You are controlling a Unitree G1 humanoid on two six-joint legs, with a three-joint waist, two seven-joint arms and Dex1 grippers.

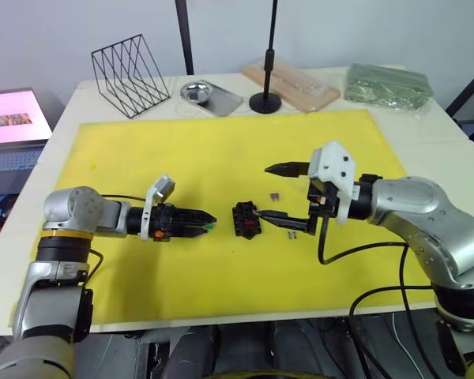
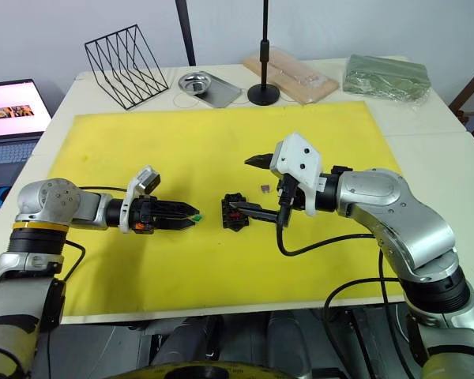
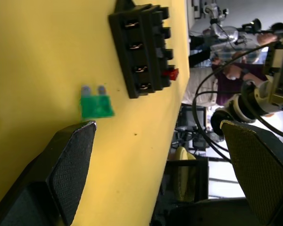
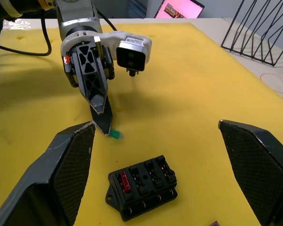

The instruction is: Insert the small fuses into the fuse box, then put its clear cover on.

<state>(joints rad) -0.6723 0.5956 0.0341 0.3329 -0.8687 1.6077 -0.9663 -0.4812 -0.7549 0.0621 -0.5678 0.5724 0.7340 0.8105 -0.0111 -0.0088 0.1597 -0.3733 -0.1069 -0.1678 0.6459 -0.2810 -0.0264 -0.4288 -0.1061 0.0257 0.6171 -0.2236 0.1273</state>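
The left gripper (image 2: 191, 215) lies low on the yellow mat (image 1: 221, 150), left of centre in the head views; whether its fingers (image 4: 104, 120) pinch or merely touch the green fuse (image 4: 114, 134) at their tips I cannot tell. The right gripper (image 1: 270, 191), right of centre, has its fingers spread wide, one raised, the lower reaching to the fuse box (image 1: 246, 219). That black box sits mid-frame with a red fuse (image 4: 124, 179) seated in one end slot. A purple fuse (image 1: 275, 194) lies just behind it. A wire rack (image 1: 131, 75) stands on the counter (image 1: 426, 134) at upper left.
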